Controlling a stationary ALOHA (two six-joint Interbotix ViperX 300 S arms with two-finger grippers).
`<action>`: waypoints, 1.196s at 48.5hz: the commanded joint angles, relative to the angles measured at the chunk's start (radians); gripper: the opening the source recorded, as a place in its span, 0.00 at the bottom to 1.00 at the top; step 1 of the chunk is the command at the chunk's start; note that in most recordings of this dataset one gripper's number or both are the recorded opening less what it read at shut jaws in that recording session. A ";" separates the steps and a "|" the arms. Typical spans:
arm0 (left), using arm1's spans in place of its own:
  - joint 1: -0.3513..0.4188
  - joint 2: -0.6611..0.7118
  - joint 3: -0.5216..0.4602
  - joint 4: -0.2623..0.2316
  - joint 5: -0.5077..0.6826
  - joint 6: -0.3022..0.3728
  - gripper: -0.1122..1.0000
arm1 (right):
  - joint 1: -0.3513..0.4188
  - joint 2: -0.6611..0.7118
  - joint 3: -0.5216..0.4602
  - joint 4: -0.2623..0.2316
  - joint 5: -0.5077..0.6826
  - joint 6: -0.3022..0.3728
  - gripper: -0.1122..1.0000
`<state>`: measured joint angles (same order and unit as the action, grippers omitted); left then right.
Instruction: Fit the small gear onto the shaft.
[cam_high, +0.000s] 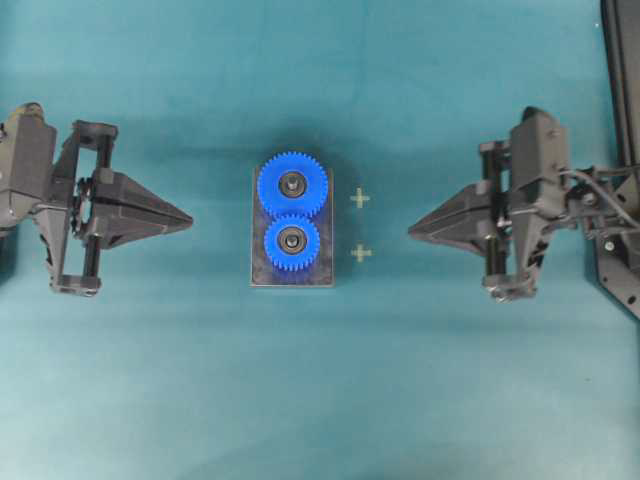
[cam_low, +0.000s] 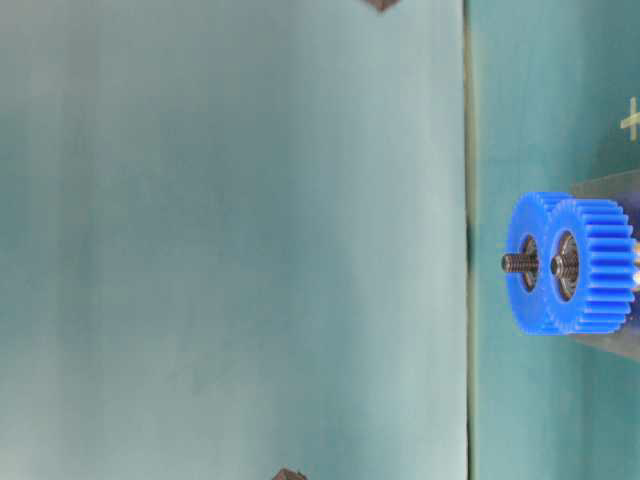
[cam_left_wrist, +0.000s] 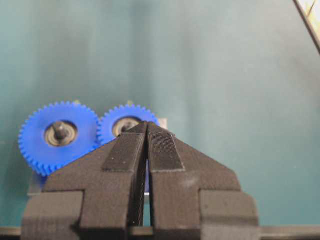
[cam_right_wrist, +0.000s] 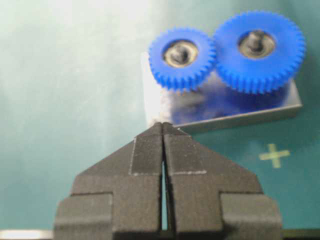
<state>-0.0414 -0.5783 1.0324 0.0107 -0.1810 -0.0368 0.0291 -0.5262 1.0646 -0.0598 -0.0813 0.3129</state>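
Between both closed grippers, small gear (cam_high: 292, 240).

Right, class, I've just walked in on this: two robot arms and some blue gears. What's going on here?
Nothing is being handled right now. The small gear sits on its shaft on the grey plate, meshed with the larger gear beside it. The left gripper and right gripper hang on either side of the plate, both shut and empty, clear of the gears. The fitting looks done.
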 joint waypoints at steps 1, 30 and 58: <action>-0.006 -0.006 -0.011 0.003 -0.009 -0.002 0.10 | -0.017 -0.021 0.009 -0.002 -0.034 -0.012 0.09; -0.006 -0.071 0.067 0.003 -0.020 0.002 0.10 | -0.041 -0.046 0.130 0.000 -0.169 -0.011 0.09; 0.000 -0.222 0.198 0.003 -0.052 -0.002 0.10 | -0.067 -0.067 0.262 0.005 -0.382 -0.009 0.09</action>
<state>-0.0445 -0.7823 1.2303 0.0123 -0.2163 -0.0383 -0.0337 -0.5844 1.3346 -0.0583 -0.4326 0.3129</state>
